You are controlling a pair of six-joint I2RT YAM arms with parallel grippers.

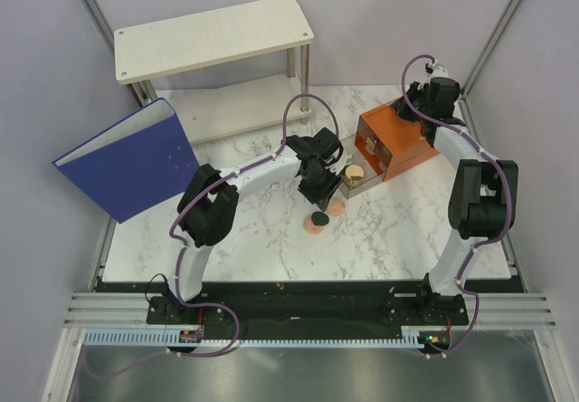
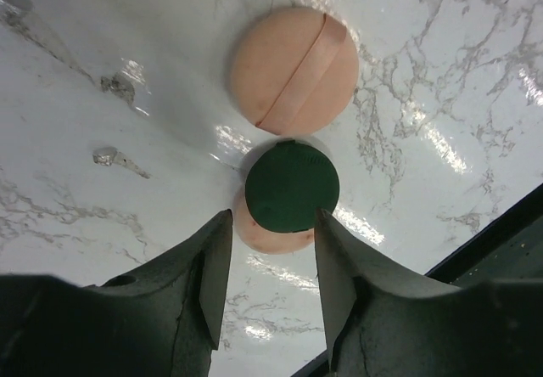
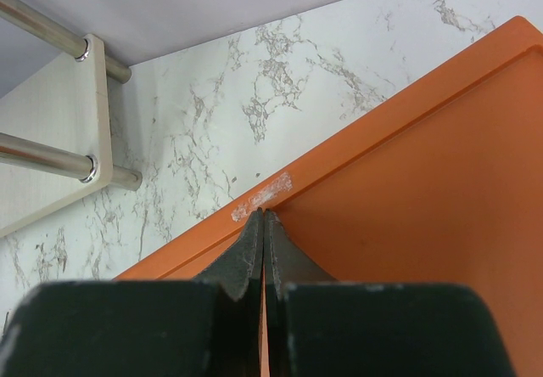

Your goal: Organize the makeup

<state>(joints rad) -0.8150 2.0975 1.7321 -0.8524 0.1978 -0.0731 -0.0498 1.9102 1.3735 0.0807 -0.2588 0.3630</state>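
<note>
Left gripper (image 2: 273,216) is hovering released, jaws straddling round dark green disc (image 2: 292,185). Right gripper (image 3: 262,216), well apart from it, is sitting clenched, empty.

My white marble-patterned tabletop (image 1: 416,230) is catching bright light, and glare is spreading in patches across its grey veins. Towards the far left my pale wooden two-tier shelf on chrome legs (image 1: 213,35) is standing before the plain lavender-grey walls (image 1: 380,13), which are closing in on three sides. A big blue binder (image 1: 131,167) is standing propped at the table's left edge, and an orange box with drawers (image 1: 384,130) is sitting far right. A brushed metal sheet (image 1: 298,375) is lying below the near edge
</note>
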